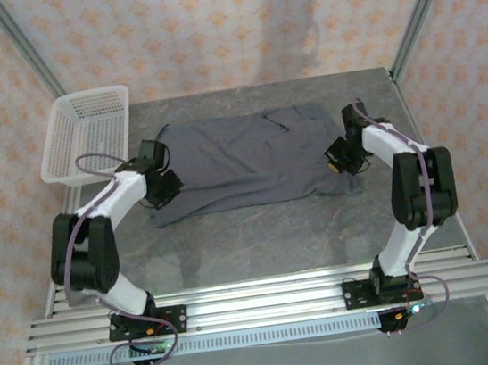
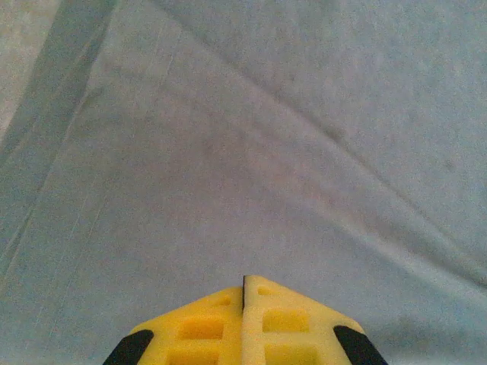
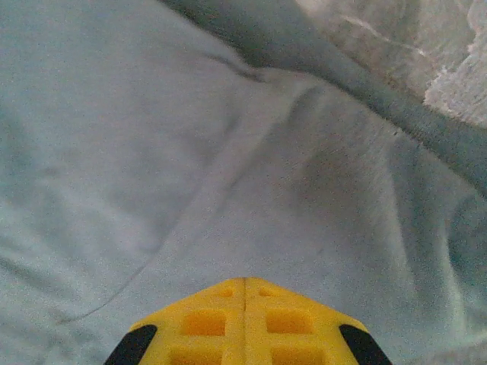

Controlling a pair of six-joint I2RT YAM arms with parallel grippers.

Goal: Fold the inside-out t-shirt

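The inside-out t-shirt (image 1: 241,160) lies spread flat across the far half of the table, dark slate-grey, with creases and a seam showing. My left gripper (image 1: 168,185) moves low at the shirt's left edge. In the left wrist view its yellow pads (image 2: 244,280) are pressed together over the fabric (image 2: 228,152), with nothing visible between them. My right gripper (image 1: 338,159) is at the shirt's right edge. Its pads (image 3: 245,281) are also shut tip to tip above wrinkled cloth (image 3: 152,152), holding nothing I can see.
A white mesh basket (image 1: 86,134) stands at the table's far left corner, just behind the left arm. Bare grey tabletop (image 1: 260,234) runs between the shirt and the arm bases. Metal frame posts rise at both far corners.
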